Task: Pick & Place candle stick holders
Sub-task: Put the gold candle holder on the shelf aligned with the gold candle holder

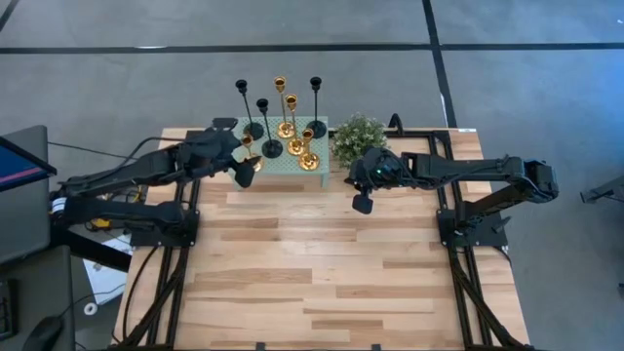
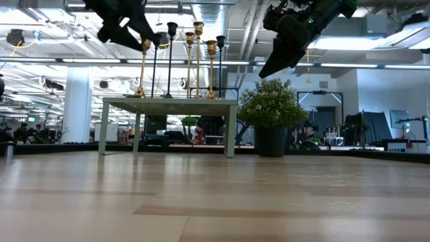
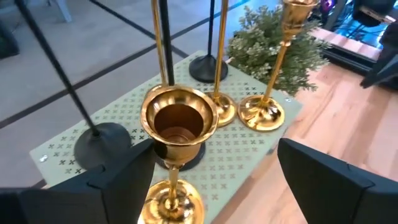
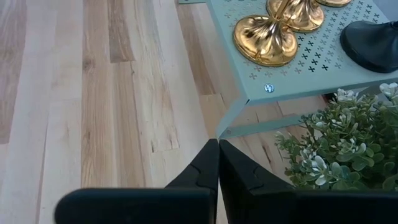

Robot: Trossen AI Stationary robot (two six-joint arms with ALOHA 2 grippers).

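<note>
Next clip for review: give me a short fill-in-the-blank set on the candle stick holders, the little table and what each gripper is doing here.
1. All the candle stick holders stand on the mint-green ____.
2. The left gripper, jaws ____, is around a short gold holder without gripping it.
3. The right gripper is ____ and holds nothing, above the wooden tabletop.
4. Beside the little table stands a potted ____.

Missing words: table; open; shut; plant
</note>
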